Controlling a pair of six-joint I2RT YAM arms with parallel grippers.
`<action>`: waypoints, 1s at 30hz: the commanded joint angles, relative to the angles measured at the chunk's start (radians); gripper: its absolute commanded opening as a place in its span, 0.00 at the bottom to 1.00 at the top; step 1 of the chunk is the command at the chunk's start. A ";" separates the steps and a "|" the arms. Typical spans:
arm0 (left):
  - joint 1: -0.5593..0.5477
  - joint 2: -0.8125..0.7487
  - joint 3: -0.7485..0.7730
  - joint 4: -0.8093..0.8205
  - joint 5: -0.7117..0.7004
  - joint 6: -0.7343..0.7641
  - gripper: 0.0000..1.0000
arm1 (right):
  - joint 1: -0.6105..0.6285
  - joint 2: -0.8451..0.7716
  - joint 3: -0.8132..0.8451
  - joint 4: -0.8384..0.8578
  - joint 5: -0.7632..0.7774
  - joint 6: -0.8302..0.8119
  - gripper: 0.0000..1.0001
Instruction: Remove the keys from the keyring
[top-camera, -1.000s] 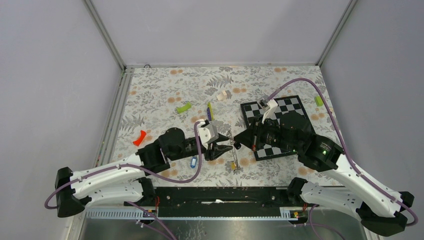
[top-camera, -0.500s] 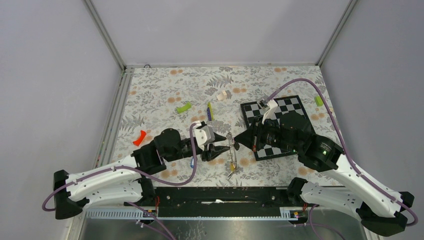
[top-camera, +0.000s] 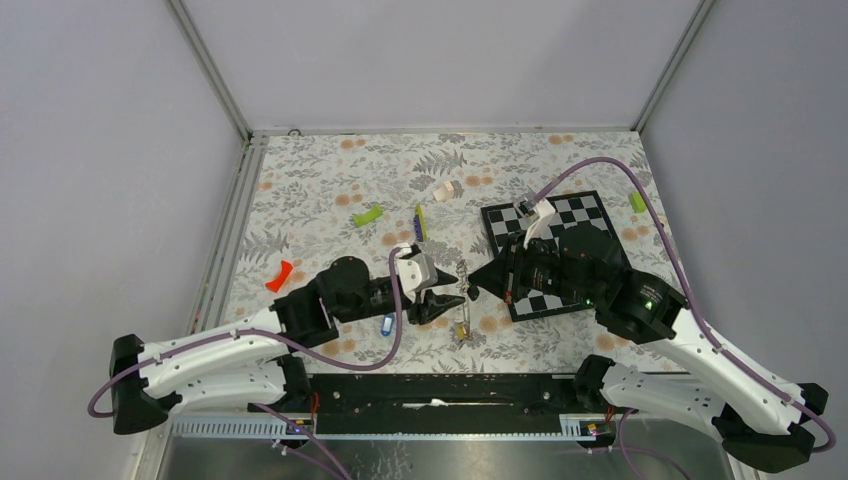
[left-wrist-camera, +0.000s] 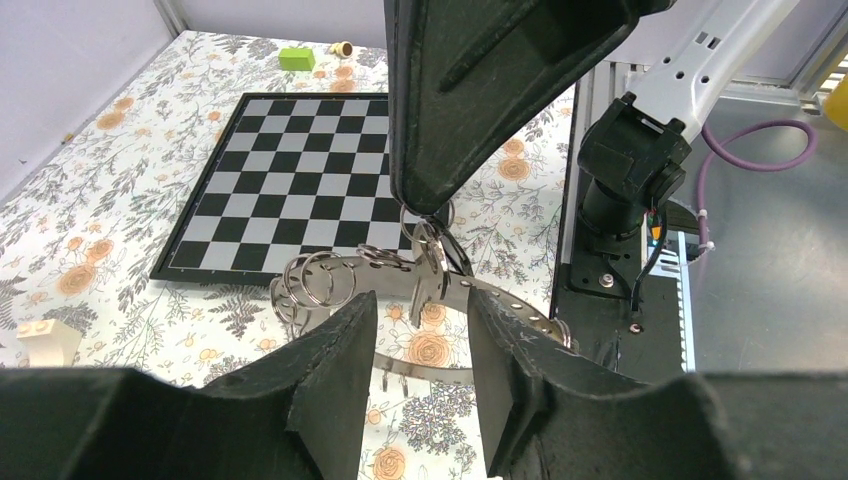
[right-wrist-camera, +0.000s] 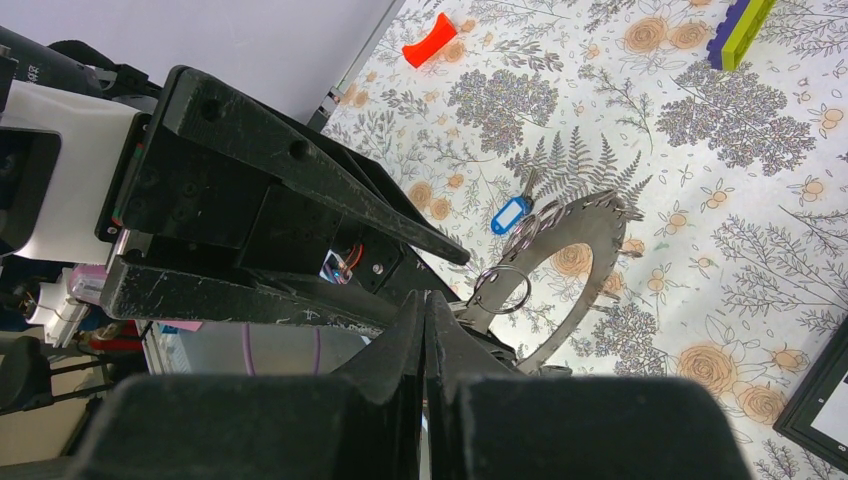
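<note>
— So, where does the keyring (left-wrist-camera: 500, 298) sit?

— Just below the middle of the overhead view, between the tips of the two arms and tilted up off the floral table (top-camera: 320, 180). In the left wrist view it is a flat metal band crossing the centre of the frame. Several small split rings (left-wrist-camera: 312, 280) are bunched on its left part.

— Who has it?

— The right gripper (right-wrist-camera: 425, 300). Its fingers are pressed flat together with no gap. The ring's rim runs straight into their tips at the lower middle of the right wrist view.

— And the left gripper (left-wrist-camera: 420, 302)?

— Its jaws stand a narrow way apart at the bottom of its own view. The band passes just beyond the gap, but I cannot tell whether either finger touches it.

— The keys?

— A blue key (right-wrist-camera: 508, 215) lies flat on the table, apart from the ring and under the left arm in the overhead view. A yellow key (top-camera: 461, 331) shows just below the ring there, too small to tell whether it hangs from the hoop.

— Anything nearby?

— A chessboard (left-wrist-camera: 290, 170) fills the upper left of the left wrist view.
</note>
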 joint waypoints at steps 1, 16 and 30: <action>-0.007 0.007 0.049 0.071 0.009 -0.001 0.44 | 0.005 -0.001 0.007 0.057 -0.009 -0.002 0.00; -0.011 0.056 0.069 0.091 0.003 0.013 0.38 | 0.005 -0.005 0.001 0.057 -0.027 -0.005 0.00; -0.014 0.054 0.076 0.088 -0.022 0.023 0.18 | 0.006 -0.008 -0.005 0.058 -0.039 -0.005 0.00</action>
